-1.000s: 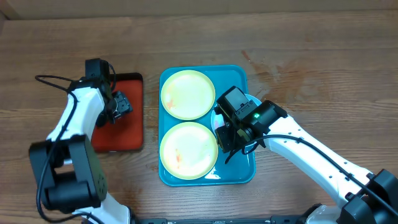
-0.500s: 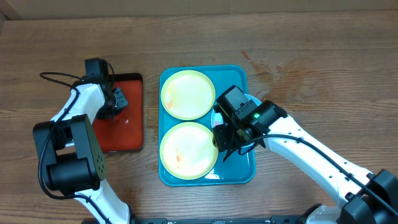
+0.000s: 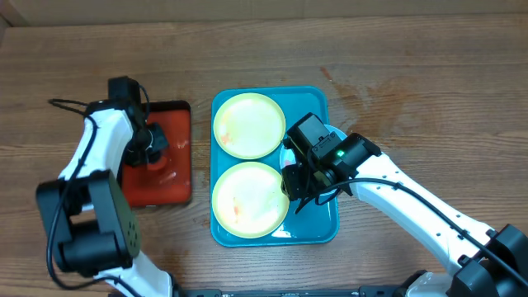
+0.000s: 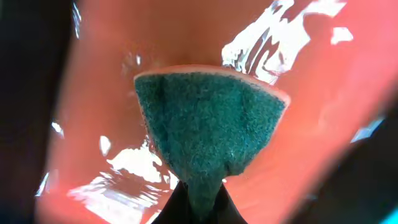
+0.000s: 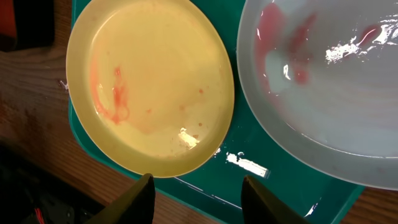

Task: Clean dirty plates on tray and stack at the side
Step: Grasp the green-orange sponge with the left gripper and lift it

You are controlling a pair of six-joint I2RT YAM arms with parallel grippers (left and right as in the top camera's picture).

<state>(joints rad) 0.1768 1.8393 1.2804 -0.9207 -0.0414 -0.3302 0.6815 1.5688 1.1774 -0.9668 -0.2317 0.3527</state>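
Lengthwise, the tray runs far-to-near; left claw clenches a sponge, right claw gapes empty.

Soft, even light from above keeps the brown wooden bench sharp overhead, with only faint shadows. Just ahead of the left claw the green scouring sponge is in focus, while the glossy red plastic tray beyond it blurs under streaks of white glare and darkens at the corners. Ahead of the right claw, bright glints dot the wet turquoise-blue rectangular plastic tray and the light teal round plastic plate.

You see two yellow-green plates filling the tray's left side; the left claw sits above the red tray.
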